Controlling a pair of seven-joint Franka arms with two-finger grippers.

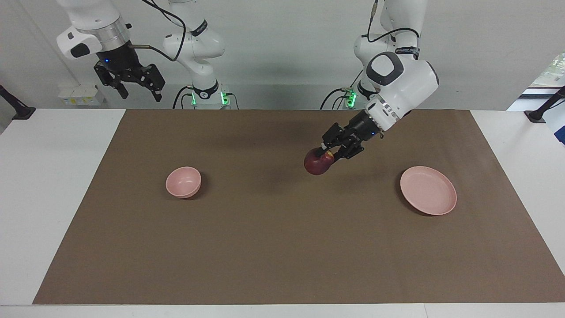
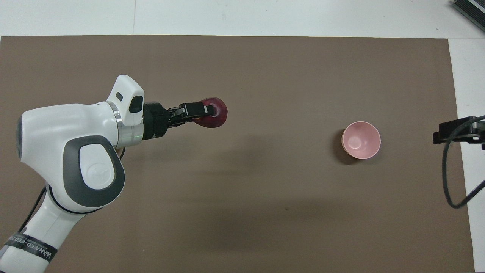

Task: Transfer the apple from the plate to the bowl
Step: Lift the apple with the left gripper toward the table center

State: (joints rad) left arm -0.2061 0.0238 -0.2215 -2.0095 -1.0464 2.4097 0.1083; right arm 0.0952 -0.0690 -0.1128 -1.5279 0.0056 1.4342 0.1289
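apple (image 1: pixel 316 164) | my left gripper (image 1: pixel 329 153) clamped on its top, carried over the mat toward bowl (image 1: pixel 183 181) | plate (image 1: pixel 428 190) empty | right gripper (image 1: pixel 132 88) open, waiting

text: "WANJEED" (unsure) | on: left arm band (image 2: pixel 32 247)

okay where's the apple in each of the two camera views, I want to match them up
Facing view: apple just right of centre, held over the mat in the left gripper.
Overhead view: apple left of centre, same grip.
Shared landmark: the bowl, toward the right arm's end.
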